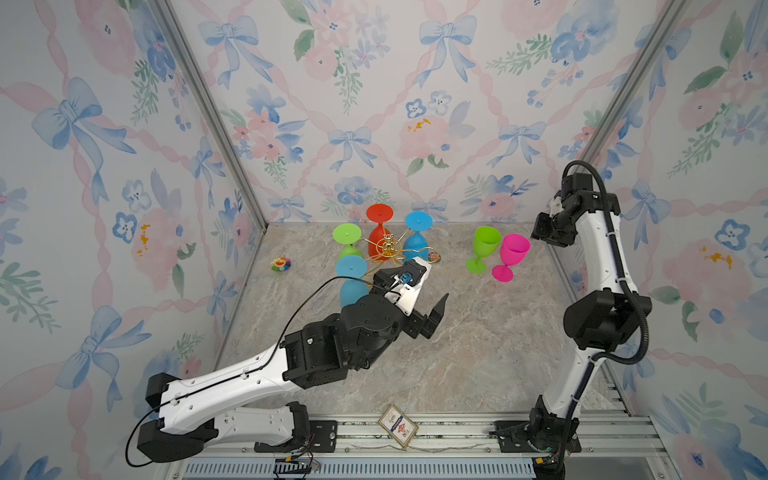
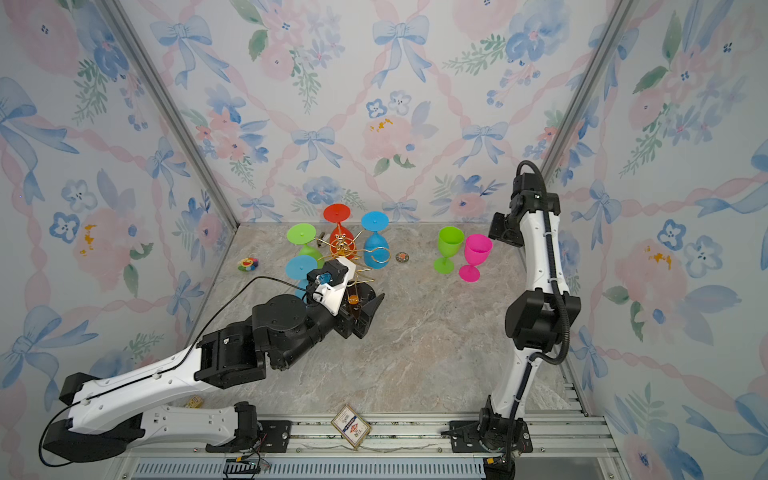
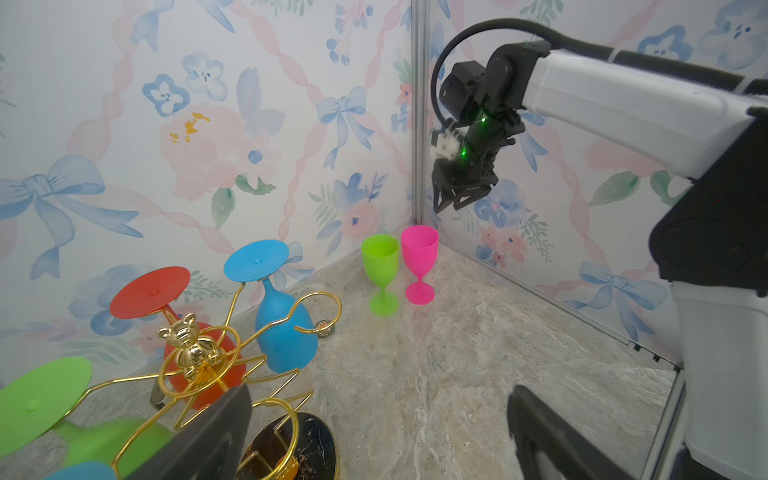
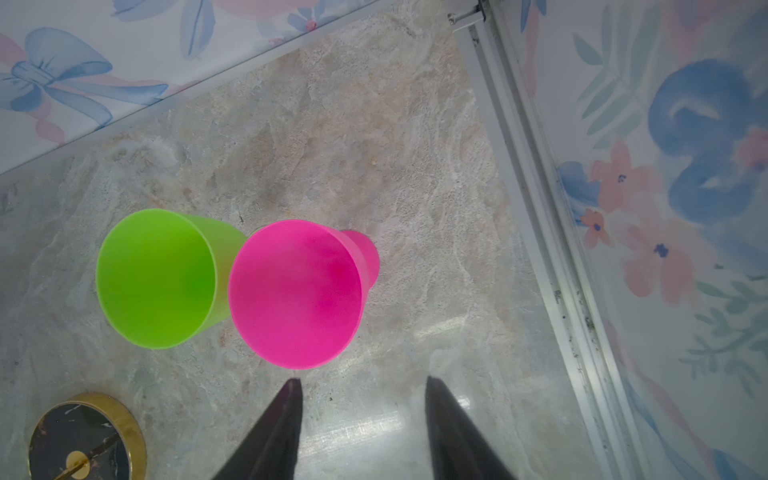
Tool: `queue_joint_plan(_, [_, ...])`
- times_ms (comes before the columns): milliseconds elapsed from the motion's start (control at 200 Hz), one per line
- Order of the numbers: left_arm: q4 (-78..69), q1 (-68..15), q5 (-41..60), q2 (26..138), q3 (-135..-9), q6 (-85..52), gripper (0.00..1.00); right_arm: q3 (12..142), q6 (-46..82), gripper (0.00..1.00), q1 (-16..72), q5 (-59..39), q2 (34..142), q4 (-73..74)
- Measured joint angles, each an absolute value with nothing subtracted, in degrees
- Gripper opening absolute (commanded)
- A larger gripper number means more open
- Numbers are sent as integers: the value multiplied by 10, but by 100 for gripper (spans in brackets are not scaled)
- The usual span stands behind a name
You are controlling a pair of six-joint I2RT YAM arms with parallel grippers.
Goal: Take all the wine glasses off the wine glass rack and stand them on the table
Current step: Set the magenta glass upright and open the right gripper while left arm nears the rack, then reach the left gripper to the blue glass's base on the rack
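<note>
A gold wire wine glass rack (image 1: pixel 388 249) stands toward the back of a marble-patterned worktop (image 1: pixel 478 353), enclosed by floral wallpaper with blue bows. A small gold bear tops the rack, and its round black base has a gold rim.

Four wine glasses hang upside down from its arms: a red glass (image 1: pixel 379 237) and a blue glass (image 1: pixel 417 245) on the rack's far side, a green glass (image 1: pixel 347 234) on its left, and a second blue glass (image 1: pixel 352 286) on its near left.

To the right of the rack, well apart from it, a pink wine glass (image 1: pixel 513 253) stands upright on the worktop, just beside an upright green wine glass (image 1: pixel 484 245).

The right claw (image 4: pixel 362 379) hangs above the pink wine glass with its fingers apart, holding nothing.

The left claw (image 1: pixel 434 313) is held high above the worktop at the rack's near right, spread wide and empty. Whether it touches the wire cannot be told.

A small multicoloured toy (image 1: pixel 280 264) lies left of the rack. A small printed box (image 1: pixel 397 426) rests on the metal rail far in front of the rack. Its label is too small to read.
</note>
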State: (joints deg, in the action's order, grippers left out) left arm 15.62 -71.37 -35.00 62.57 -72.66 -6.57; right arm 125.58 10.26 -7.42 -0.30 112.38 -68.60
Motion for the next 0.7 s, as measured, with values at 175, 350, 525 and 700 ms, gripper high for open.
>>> queue_joint_plan(175, [184, -688, -360, 630, -746, -102, 98, 1101, 83, 74, -33, -25, 980, -602])
queue_joint_plan(350, [207, -674, -371, 631, -760, -129, 98, 943, 99, 79, -4, -119, 845, -494])
queue_joint_plan(525, [244, -623, -357, 628, -774, -175, 98, 858, 125, 80, 11, -194, 772, -416])
queue_joint_plan(700, [281, -530, -297, 604, -774, -229, 98, 808, 135, 80, 41, -236, 738, -378])
